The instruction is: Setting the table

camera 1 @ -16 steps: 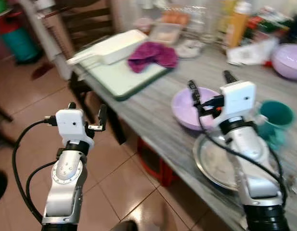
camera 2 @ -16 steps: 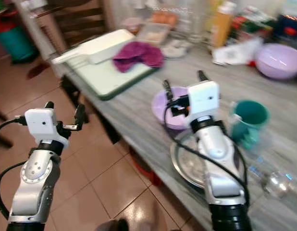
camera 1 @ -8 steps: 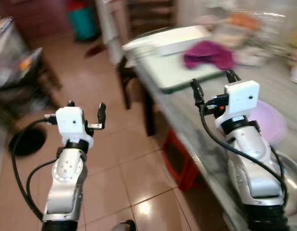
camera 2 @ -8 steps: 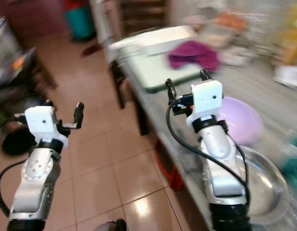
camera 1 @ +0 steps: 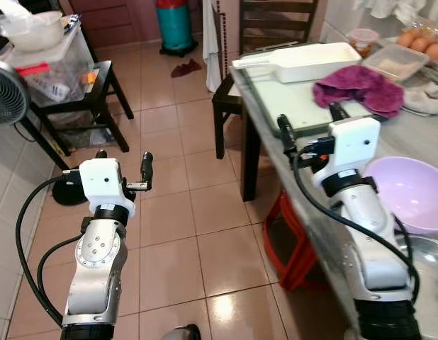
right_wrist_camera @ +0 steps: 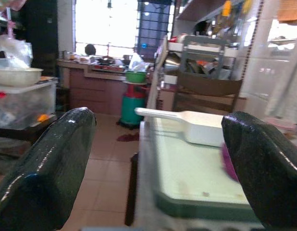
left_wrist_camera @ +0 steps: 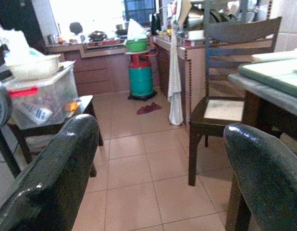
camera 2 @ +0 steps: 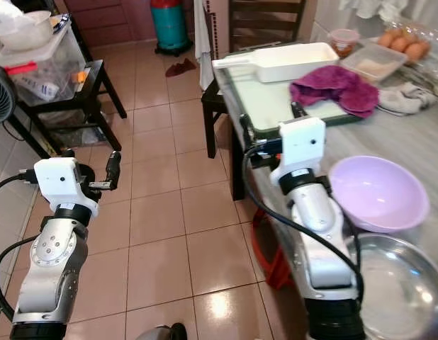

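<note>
While nothing is held, the right claw (camera 1: 307, 126) is spread wide at the bench (camera 2: 431, 152) edge, and the left claw (camera 1: 125, 164) is likewise open over the floor. Just behind and outboard of the right claw, the lilac bowl (camera 2: 378, 193) and steel plate (camera 2: 392, 290) are found; the body should be squared to them before either is reached for.

Both grippers are raised, left gripper (camera 2: 88, 170) over floor tiles (camera 2: 155, 212), right gripper (camera 2: 270, 127) above the tabletop's (camera 2: 410, 152) near-left edge beside a purple bowl (camera 2: 378, 193).

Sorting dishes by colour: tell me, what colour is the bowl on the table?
Lilac bowl, clearest in the right eye view.
</note>
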